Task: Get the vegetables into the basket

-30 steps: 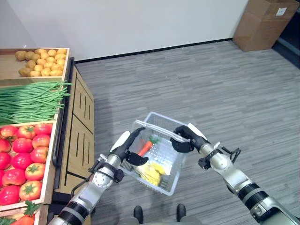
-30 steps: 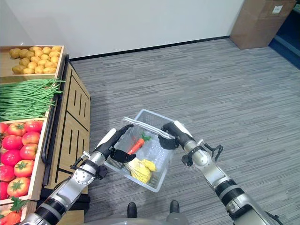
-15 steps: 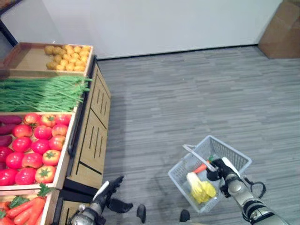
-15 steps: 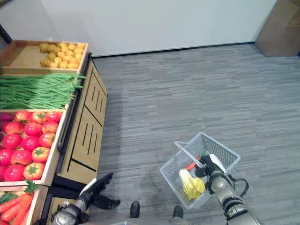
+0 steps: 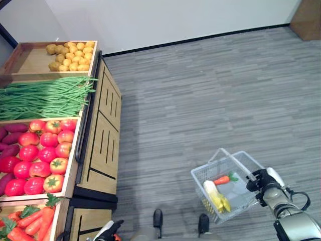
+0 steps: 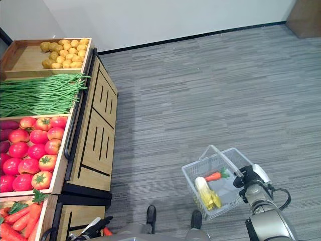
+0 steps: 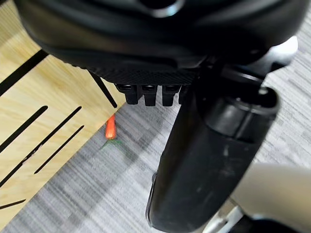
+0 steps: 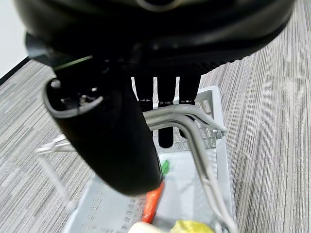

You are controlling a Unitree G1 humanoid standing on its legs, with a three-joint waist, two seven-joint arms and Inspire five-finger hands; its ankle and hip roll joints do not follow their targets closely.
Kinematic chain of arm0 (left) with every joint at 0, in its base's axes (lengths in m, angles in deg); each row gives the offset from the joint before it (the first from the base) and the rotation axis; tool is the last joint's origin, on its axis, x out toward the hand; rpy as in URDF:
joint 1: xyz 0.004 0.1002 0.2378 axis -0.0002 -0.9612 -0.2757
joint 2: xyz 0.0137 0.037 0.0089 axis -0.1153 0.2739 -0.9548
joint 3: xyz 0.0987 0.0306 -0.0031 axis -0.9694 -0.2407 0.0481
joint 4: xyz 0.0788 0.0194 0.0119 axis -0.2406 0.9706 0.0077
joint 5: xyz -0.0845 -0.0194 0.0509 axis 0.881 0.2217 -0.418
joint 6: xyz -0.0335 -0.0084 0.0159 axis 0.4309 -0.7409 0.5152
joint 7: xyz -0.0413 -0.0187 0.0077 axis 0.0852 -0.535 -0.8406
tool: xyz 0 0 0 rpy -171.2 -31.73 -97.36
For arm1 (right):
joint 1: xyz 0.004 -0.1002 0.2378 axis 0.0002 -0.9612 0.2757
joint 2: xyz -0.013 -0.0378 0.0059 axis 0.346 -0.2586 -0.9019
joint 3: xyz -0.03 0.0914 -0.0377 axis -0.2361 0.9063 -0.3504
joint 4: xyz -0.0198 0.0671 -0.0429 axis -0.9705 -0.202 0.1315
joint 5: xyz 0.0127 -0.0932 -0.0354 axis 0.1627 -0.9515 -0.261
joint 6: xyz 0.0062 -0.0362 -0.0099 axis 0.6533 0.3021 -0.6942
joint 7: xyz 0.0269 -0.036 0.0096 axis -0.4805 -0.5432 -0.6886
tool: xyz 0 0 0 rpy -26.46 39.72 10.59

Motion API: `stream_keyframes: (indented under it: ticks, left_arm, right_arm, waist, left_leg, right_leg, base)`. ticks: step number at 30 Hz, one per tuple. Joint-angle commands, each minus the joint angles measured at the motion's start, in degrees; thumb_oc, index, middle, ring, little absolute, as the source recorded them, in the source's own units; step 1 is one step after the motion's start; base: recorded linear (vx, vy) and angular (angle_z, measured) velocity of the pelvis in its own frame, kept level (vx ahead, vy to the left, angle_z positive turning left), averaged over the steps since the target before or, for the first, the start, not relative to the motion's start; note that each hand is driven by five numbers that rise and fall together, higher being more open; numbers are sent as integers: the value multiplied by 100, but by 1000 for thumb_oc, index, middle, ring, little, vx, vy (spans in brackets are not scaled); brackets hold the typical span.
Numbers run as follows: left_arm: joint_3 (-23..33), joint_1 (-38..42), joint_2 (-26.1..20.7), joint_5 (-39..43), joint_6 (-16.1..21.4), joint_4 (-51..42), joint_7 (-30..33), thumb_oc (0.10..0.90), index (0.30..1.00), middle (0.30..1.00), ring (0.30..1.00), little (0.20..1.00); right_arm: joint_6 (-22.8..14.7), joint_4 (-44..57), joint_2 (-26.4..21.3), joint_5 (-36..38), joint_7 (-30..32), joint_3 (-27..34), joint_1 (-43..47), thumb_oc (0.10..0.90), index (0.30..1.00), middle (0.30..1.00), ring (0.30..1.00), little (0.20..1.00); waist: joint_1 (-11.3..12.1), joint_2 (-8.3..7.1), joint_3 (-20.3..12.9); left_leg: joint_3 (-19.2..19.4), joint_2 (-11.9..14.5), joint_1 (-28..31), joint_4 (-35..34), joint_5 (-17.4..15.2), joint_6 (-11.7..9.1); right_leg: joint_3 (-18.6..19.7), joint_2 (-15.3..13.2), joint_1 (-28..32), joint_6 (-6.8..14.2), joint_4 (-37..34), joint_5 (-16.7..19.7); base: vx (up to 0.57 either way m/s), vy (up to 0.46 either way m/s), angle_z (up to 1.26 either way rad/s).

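Note:
My right hand is shut on the wire handles of a pale grey basket, which hangs low over the floor at my right. Inside it lie a small carrot and a pale yellow cob-like vegetable. The handles pass under the curled fingers in the right wrist view. At my lower left, my left hand hangs open and holds nothing. One loose carrot lies on the floor by the wooden stand's base.
At my left is a wooden produce stand with crates of potatoes, green beans, tomatoes and carrots. Grey carpet floor spreads out ahead. A cardboard box stands far right by the wall.
The camera has turned toward the stand. My left hand left the basket and dropped to my lower left. The basket now hangs from the right hand alone, lower and further right.

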Motion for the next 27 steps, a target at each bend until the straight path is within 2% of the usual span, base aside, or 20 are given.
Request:
stream_keyframes:
  ticks: [1, 14, 16, 18, 19, 20, 24, 25, 27]
  left_arm:
    - [116, 260, -198, 67, -47, 239, 239, 900, 1000, 1000, 1000, 1000]
    - [573, 253, 3, 157, -166, 671, 340, 900, 1000, 1000, 1000, 1000]
    - [838, 225, 43, 313, -209, 797, 371, 900, 1000, 1000, 1000, 1000]
    - [934, 217, 66, 381, -219, 858, 378, 900, 1000, 1000, 1000, 1000]
    - [1200, 206, 126, 566, -252, 1057, 353, 900, 1000, 1000, 1000, 1000]
    - [1200, 203, 122, 566, -251, 1058, 352, 900, 1000, 1000, 1000, 1000]
    - [1589, 102, 183, 788, -282, 1342, 295, 900, 1000, 1000, 1000, 1000]
    - [1841, 18, 257, 1010, -295, 1475, 308, 900, 1000, 1000, 1000, 1000]
    - [1979, -16, 318, 1181, -331, 1568, 257, 900, 1000, 1000, 1000, 1000]
  right_arm:
    - [-273, 126, -434, 331, 469, 85, 713, 900, 1000, 1000, 1000, 1000]
    - [-337, 0, -75, 807, 320, 778, -364, 900, 1000, 1000, 1000, 1000]
    - [-395, 53, 264, 1108, 203, 1002, -860, 900, 1000, 1000, 1000, 1000]
    - [-416, 37, 392, 1224, 150, 1067, -1027, 900, 1000, 1000, 1000, 1000]
    - [-435, 22, 761, 1231, -59, 1006, -1446, 900, 1000, 1000, 1000, 1000]
    - [-434, 26, 765, 1230, -59, 1005, -1452, 900, 1000, 1000, 1000, 1000]
    - [-454, 63, 1322, 1125, -507, 724, -2100, 900, 1000, 1000, 1000, 1000]
    - [-477, -22, 1616, 1251, -788, 650, -2443, 900, 1000, 1000, 1000, 1000]
    - [-464, -120, 1721, 1219, -897, 589, -2561, 900, 1000, 1000, 1000, 1000]
  waist:
    - [74, -456, -111]
    - [-17, -600, -208]
    - [-59, -661, -248]
    - [-63, -682, -263]
    - [-81, -734, -308]
    - [-84, -738, -310]
    - [-102, -839, -395]
    - [-111, -897, -439]
    - [-122, -916, -463]
  left_leg:
    - [-48, 367, -29, 0, -43, -401]
    - [-65, 383, 136, 0, -139, -387]
    - [-75, 367, 192, 0, -172, -372]
    - [-83, 362, 211, 0, -187, -367]
    - [-101, 345, 249, 0, -209, -359]
    - [-103, 344, 251, 0, -209, -359]
    - [-133, 331, 314, 0, -240, -348]
    - [-155, 313, 351, 0, -255, -342]
    - [-161, 305, 373, 0, -267, -332]
  right_leg:
    - [129, -365, -127, 391, 30, 106]
    - [59, -364, 56, 395, 30, 35]
    - [48, -374, 114, 402, 30, 26]
    - [34, -382, 142, 403, 30, 21]
    - [8, -392, 199, 406, 30, 13]
    - [6, -393, 202, 407, 30, 11]
    - [-42, -415, 296, 408, 30, -11]
    - [-59, -425, 352, 406, 30, -23]
    - [-59, -433, 379, 409, 30, -27]
  base:
    - [0, 0, 0]
    - [2, 1, 0]
    - [17, 12, 1]
    - [25, 15, 4]
    - [26, 13, 3]
    - [24, 9, 5]
    - [21, 9, 6]
    - [22, 28, 6]
    - [9, 11, 2]
